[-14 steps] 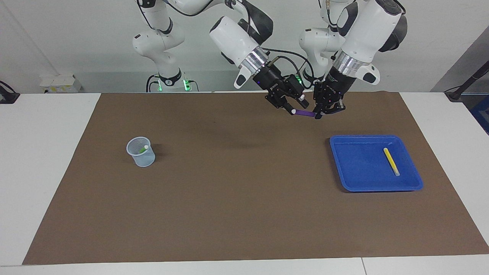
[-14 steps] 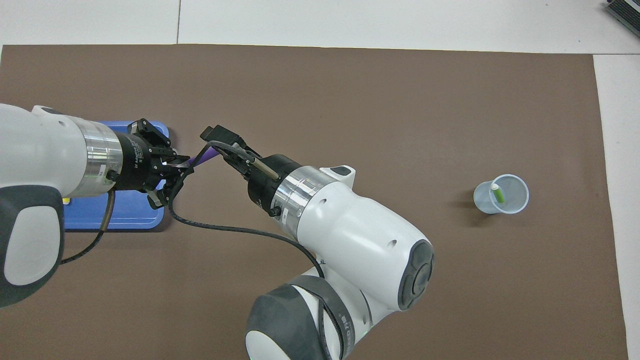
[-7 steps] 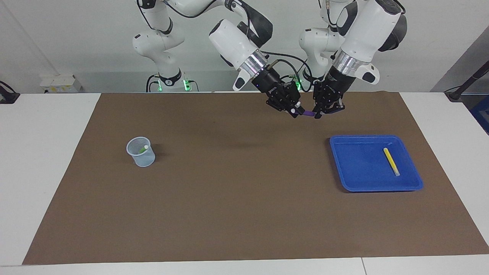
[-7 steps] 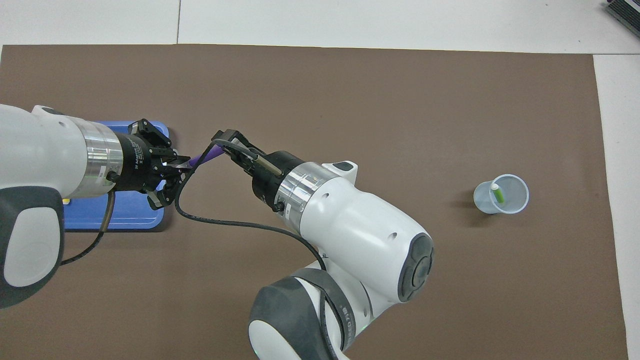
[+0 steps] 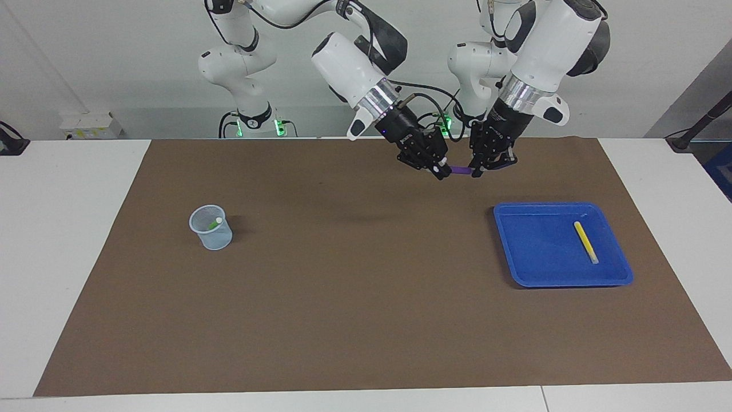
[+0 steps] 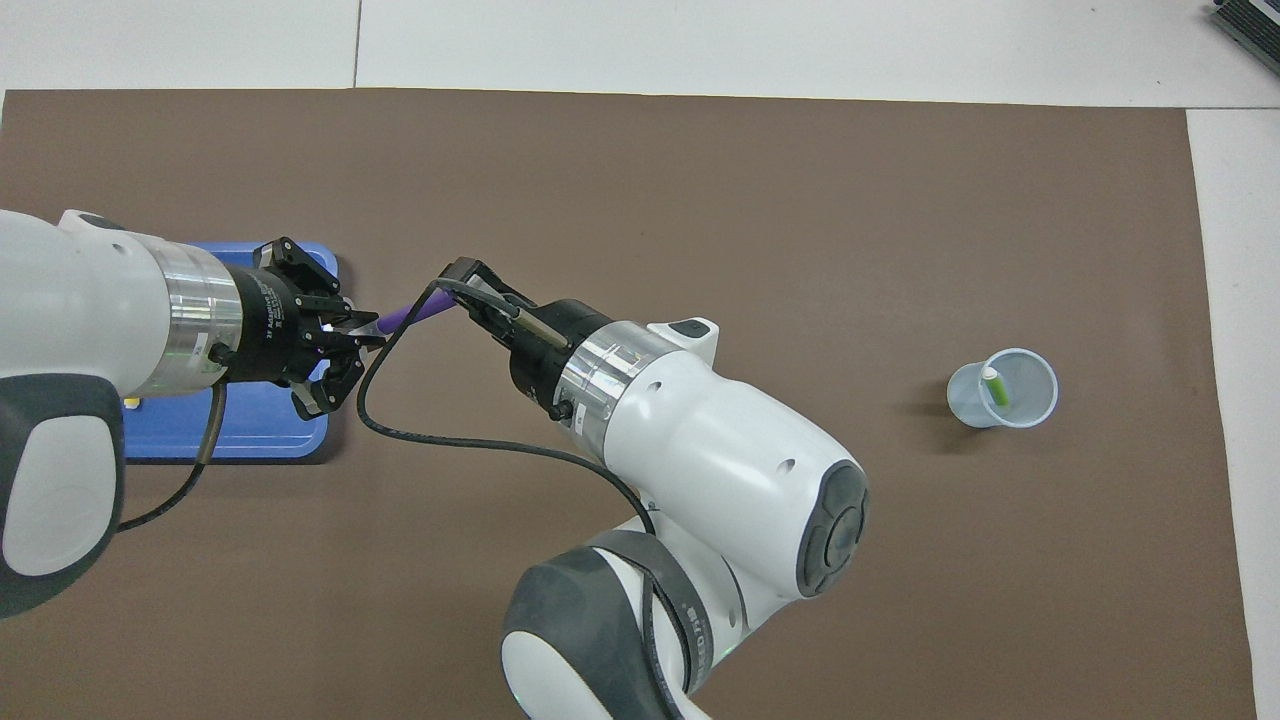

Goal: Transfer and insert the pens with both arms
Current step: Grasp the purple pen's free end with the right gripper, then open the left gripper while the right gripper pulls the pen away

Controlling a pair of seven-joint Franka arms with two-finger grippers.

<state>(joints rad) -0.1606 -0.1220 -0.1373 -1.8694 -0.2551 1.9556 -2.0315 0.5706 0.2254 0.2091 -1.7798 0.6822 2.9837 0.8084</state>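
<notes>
The purple pen (image 5: 460, 170) (image 6: 410, 315) hangs level above the brown mat (image 5: 354, 297), gripped at both ends. My left gripper (image 5: 476, 171) (image 6: 365, 330) is shut on its pale end. My right gripper (image 5: 440, 170) (image 6: 452, 290) is shut on its purple end. The green pen (image 5: 214, 224) (image 6: 995, 385) stands in the clear cup (image 5: 216, 239) (image 6: 965, 395) toward the right arm's end of the table. The yellow pen (image 5: 585, 241) lies in the blue tray (image 5: 537, 252) (image 6: 250, 430) toward the left arm's end. In the overhead view my left arm covers most of the tray.
White table surface borders the mat (image 6: 800, 200) on three sides. A thin dark slanted pole (image 5: 700, 123) stands off the mat at the left arm's end of the table.
My right gripper closed on the purple pen's purple end. The left gripper kept its hold and stayed in place.
</notes>
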